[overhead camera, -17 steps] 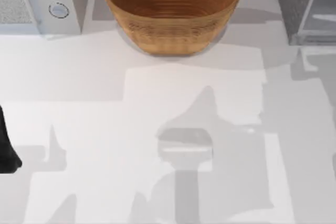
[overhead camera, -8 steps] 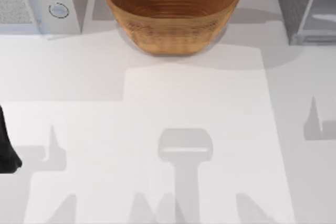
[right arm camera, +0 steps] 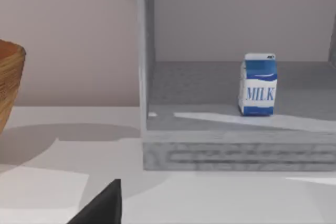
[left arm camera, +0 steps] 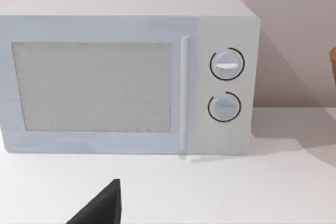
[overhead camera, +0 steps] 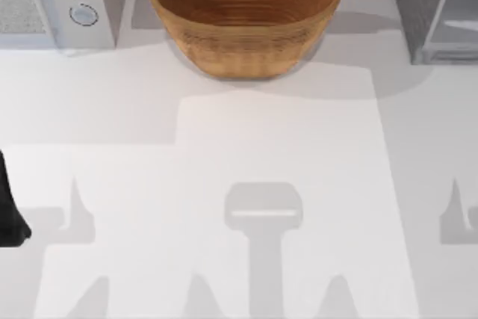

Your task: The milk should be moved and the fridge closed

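1. The small upright milk carton (right arm camera: 258, 84), blue above with a white band lettered "MILK", stands inside the fridge, on its speckled floor and set back from the front ledge. Nothing touches it.
2. The large boxy fridge (right arm camera: 210, 156), with dark grey speckled sides, is open towards the right wrist camera, so the closing step is not done.
3. The right gripper (right arm camera: 100, 208) shows as a dark wedge in front of the fridge, well apart from the milk. It carries no carton; whether it is clenched or released I cannot tell.
4. Over the last second the broad shadow on the white table (overhead camera: 224, 147) in front of the fridge has slid away from the fridge, towards the near edge. I judge the right arm has drawn back, perhaps with the milk just set inside, leaving the door to shut.
5. The brown wicker bowl (overhead camera: 245, 65) sits beside the fridge, on the side the milk is farther from.
6. The white microwave with two round knobs (left arm camera: 126, 77) stands beyond the bowl from the fridge. The left gripper (left arm camera: 100, 208) is parked facing it, its grip state not discernible.
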